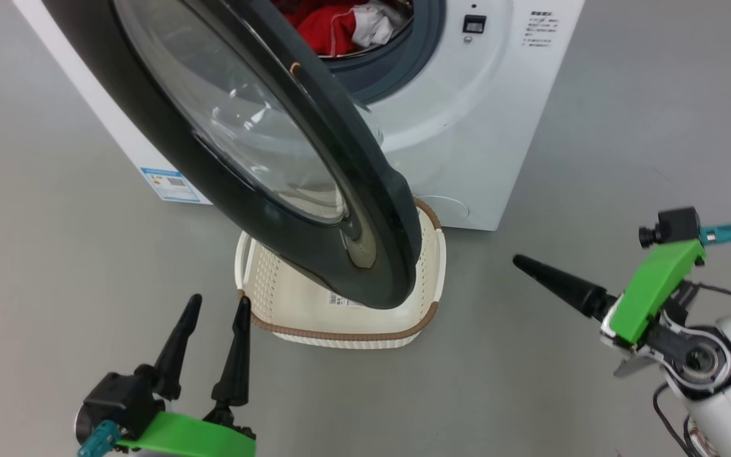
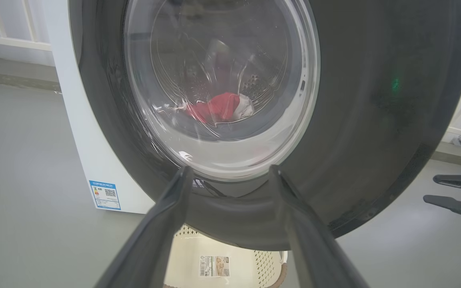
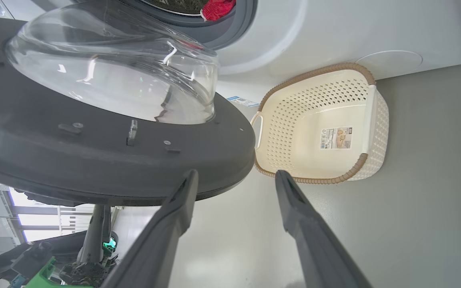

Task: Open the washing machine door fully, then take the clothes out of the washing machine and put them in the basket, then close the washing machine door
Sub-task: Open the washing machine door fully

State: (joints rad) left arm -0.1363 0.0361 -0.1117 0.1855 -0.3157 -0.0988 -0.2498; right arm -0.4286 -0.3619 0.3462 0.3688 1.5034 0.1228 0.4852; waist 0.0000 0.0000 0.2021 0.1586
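Note:
The washing machine (image 1: 467,127) stands ahead with its door (image 1: 289,158) swung partly out, black rim toward me. Red and white clothes (image 1: 334,28) lie in the drum and show through the glass (image 2: 218,108). The cream basket (image 1: 340,331) sits on the floor under the door's lower edge, with nothing in it but its label (image 3: 336,138). My left gripper (image 1: 219,304) is open, low in front of the door and the basket. My right gripper (image 1: 521,261) is open to the right of the door's free edge (image 3: 236,174), touching nothing.
Grey floor surrounds the machine, with free room to the right of the basket (image 3: 294,132). A blue sticker (image 1: 171,184) marks the machine's lower front. White railings (image 2: 10,36) run behind the machine. The door overhangs much of the basket.

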